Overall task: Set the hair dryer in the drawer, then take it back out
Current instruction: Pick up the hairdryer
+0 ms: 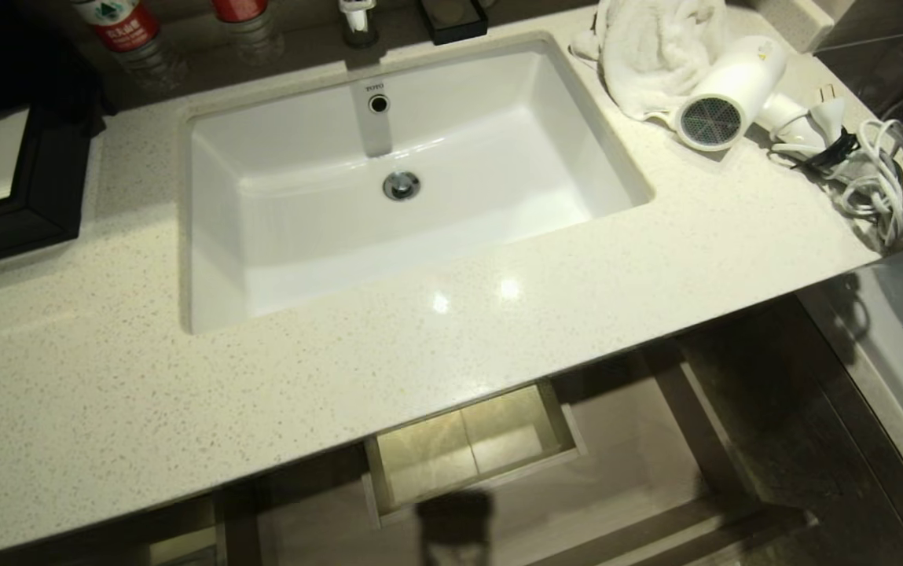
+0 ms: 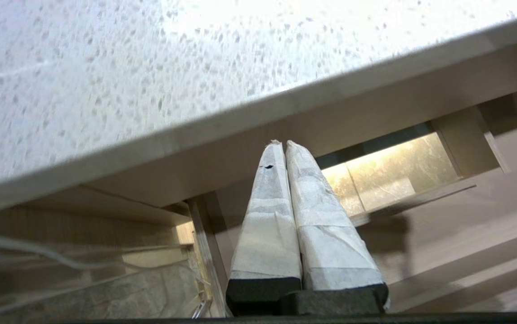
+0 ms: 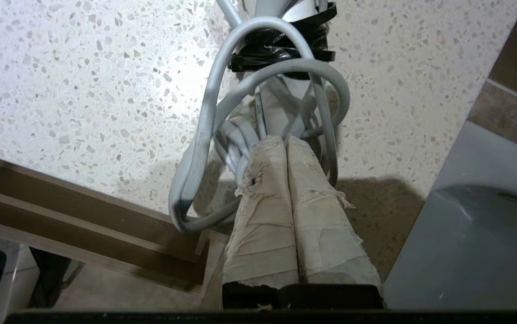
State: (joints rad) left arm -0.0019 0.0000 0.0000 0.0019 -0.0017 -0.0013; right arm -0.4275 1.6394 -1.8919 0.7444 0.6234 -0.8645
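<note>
R claw (image 3: 285, 141) closed among cord (image 3: 204, 135) loops at tabletop's (image 1: 420, 354) right edge. Hair dryer (image 1: 730, 98) beyond, barrel angled toward sink (image 1: 207, 236). L claw (image 2: 283, 144) closed, parked by open drawer (image 1: 561, 428).

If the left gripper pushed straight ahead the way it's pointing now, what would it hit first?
Probably the underside edge of the countertop: the shut left gripper points at it, with the open drawer just beside. Depth is hard to judge.

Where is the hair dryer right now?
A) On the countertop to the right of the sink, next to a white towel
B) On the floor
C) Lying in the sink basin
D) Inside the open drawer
A: the hair dryer lies on the countertop right of the sink, against the towel; the drawer below holds nothing visible.
</note>
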